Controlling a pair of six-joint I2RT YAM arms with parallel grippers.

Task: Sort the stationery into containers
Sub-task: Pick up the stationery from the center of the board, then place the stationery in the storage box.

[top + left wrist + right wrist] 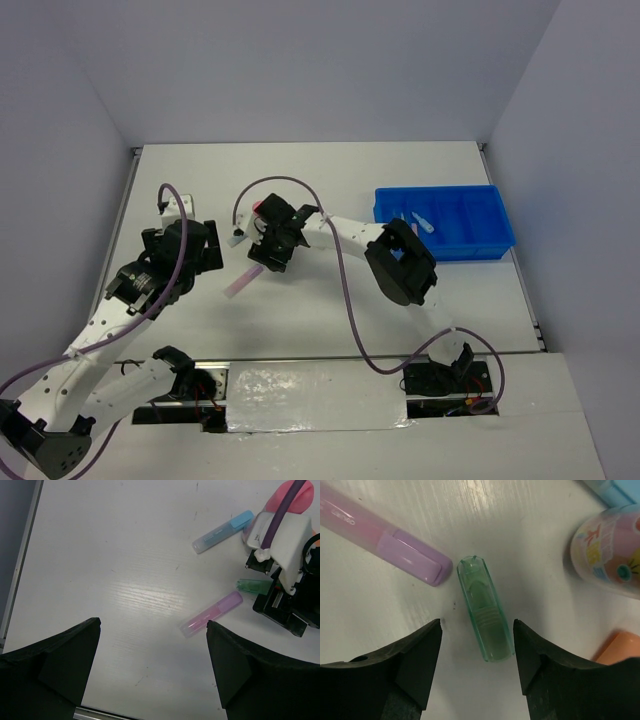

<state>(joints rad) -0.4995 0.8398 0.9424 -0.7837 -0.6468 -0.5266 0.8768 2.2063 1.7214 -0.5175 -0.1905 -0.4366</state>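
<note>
My right gripper point(477, 625) is open, low over the table, its jaws on either side of a clear green stick point(485, 612) without touching it. A pink stick with a lilac cap point(385, 535) lies to its left. A patterned bottle point(612, 555), an orange stick point(620, 650) and a blue stick point(615, 490) lie to its right. My left gripper point(153, 624) is open and empty above bare table, near the pink stick point(212, 613). The left wrist view also shows the blue stick point(223, 531) and the green stick point(254, 585). The blue tray point(470, 245) stands at the far right.
The tray holds a small pale item point(422, 222) in one compartment. The right arm point(400, 262) reaches leftward across the table's middle, with its gripper point(268, 252) close to my left gripper point(205, 255). The bottle's pink cap point(258, 207) shows behind it.
</note>
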